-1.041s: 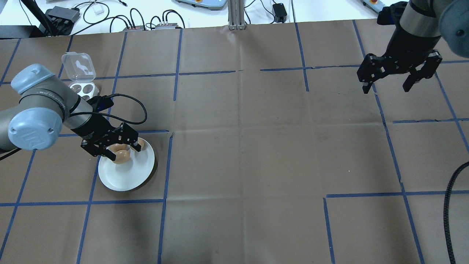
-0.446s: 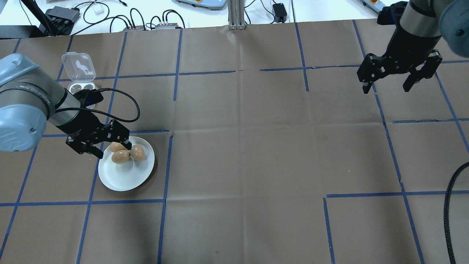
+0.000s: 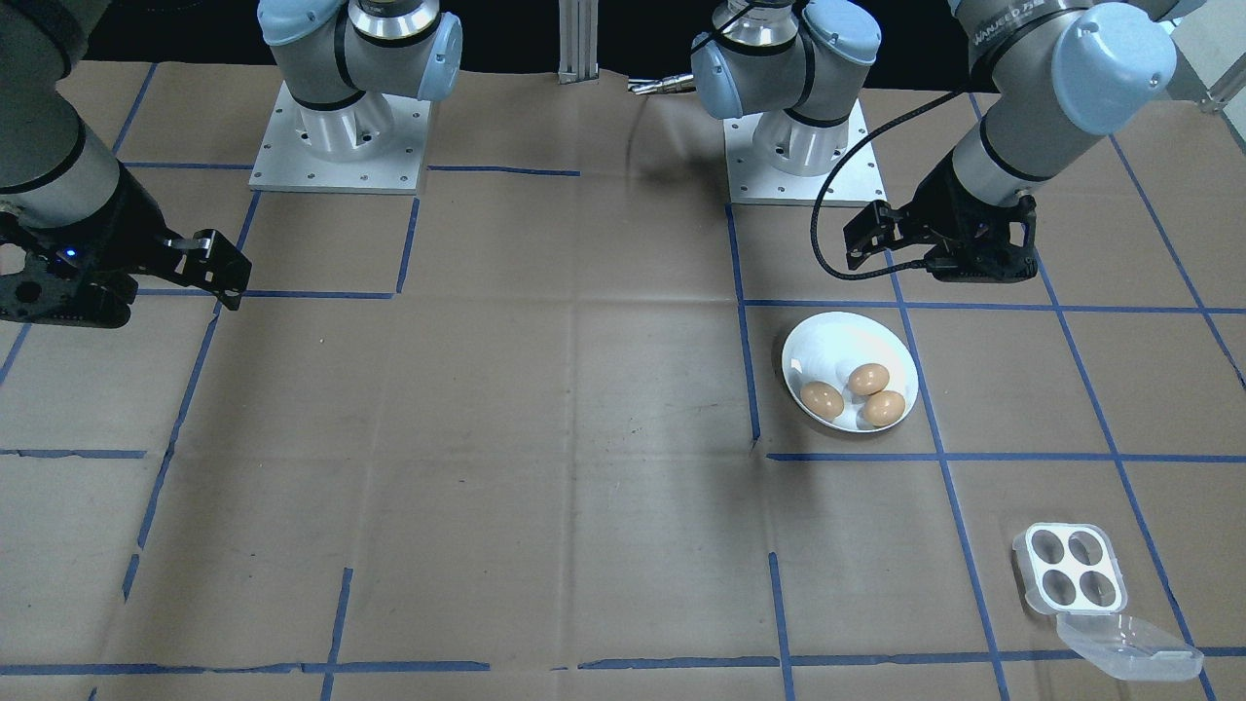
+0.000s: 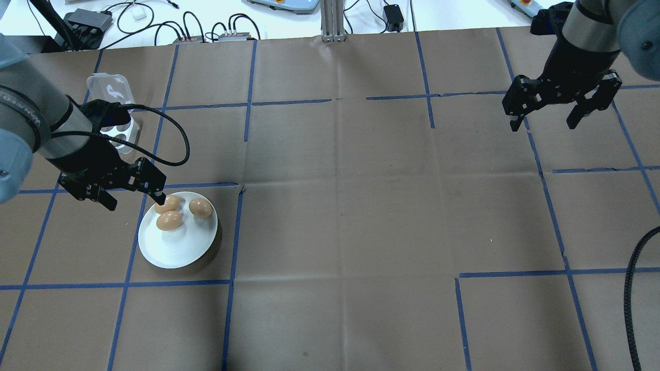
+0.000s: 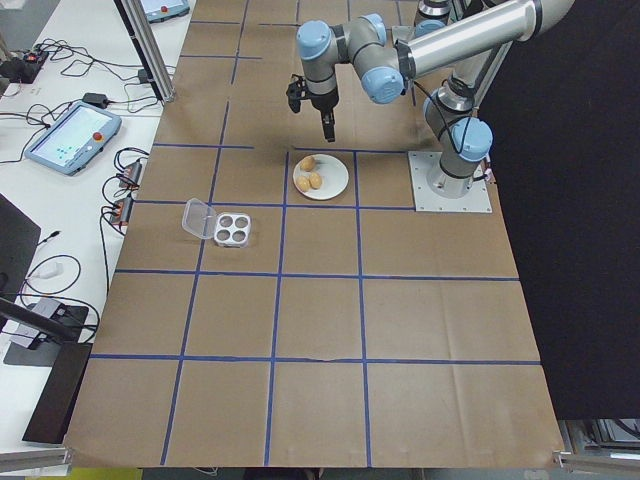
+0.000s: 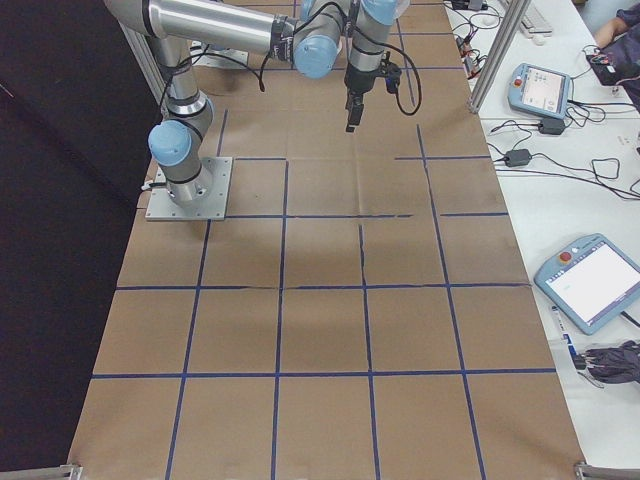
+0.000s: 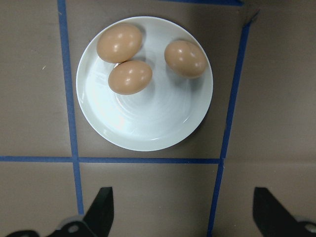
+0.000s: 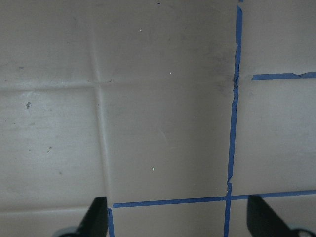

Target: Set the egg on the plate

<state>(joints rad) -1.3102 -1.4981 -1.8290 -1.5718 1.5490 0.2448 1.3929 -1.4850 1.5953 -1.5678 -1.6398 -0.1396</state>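
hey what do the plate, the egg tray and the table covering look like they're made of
Plate: probably glazed ceramic, possibly melamine; glossy white with soft highlights and faint concentric rings.
Egg tray: thin moulded plastic; an opaque white four-cup base with a see-through hinged lid lying open.
Table covering: matte brown paper or cardboard, judging by its creases and seams, marked with blue tape lines.

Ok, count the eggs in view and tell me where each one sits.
3, all on the plate: two eggs touching, one near the rim and one just inward of it, and a third egg apart from them. The egg tray shows four empty cups.
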